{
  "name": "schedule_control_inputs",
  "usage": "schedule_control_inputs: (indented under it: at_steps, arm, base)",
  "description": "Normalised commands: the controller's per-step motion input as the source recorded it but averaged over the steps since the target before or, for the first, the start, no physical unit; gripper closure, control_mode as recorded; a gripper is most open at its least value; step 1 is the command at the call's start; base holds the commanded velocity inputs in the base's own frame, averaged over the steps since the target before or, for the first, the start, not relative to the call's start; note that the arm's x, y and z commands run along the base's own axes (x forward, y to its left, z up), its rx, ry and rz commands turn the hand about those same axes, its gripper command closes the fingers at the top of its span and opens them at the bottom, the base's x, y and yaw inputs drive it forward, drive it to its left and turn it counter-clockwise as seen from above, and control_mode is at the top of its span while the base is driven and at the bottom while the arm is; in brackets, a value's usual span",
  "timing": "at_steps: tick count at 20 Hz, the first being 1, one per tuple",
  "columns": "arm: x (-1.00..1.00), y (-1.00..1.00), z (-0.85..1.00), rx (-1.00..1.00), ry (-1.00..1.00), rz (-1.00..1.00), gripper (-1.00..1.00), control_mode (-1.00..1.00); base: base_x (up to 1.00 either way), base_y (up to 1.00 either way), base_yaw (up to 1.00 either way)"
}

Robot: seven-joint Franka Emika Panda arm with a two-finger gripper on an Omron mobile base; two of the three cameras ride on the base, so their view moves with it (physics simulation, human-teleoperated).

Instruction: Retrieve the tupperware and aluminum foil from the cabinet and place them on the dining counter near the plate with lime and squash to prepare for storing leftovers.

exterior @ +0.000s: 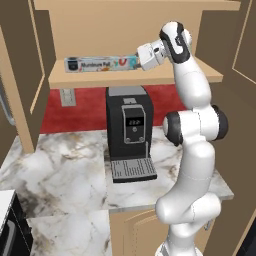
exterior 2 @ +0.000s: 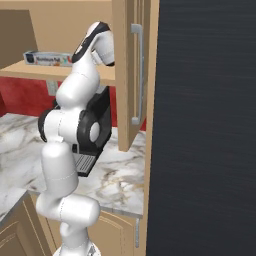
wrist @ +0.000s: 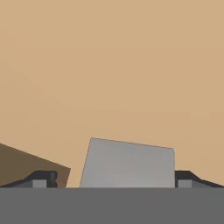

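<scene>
Below, a black coffee machine (exterior: 127, 132) stands on the counter (exterior: 60, 175); the cabinet (exterior: 100, 77) shelf holds the foil carton (exterior: 100, 63), the gripper (wrist: 116, 179) spread wide around its end.

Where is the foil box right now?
The aluminum foil lies flat on the cabinet shelf, above the black coffee machine, with the open gripper at its right end.

foil carton (exterior: 101, 63) | white/blue, lying flat lengthwise | on tan cabinet (exterior: 90, 77) shelf

black coffee machine (exterior: 129, 134) on marbled counter (exterior: 60, 175), red backsplash (exterior: 85, 107), wall socket (exterior: 67, 97)
</scene>
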Motion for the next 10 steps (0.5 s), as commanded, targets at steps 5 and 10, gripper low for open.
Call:
schedule_control_inputs:
  at_steps: [5,10]
  arm:
    - [0.29,0.04,0.00,0.00,0.05,0.00,-1.00,-1.00]
    - [0.01,0.31,0.00,-0.01,0.08,0.01,1.00,-1.00]
  base:
    - [0.00,0.00,0.00]
    - [0.00,0.00,0.00]
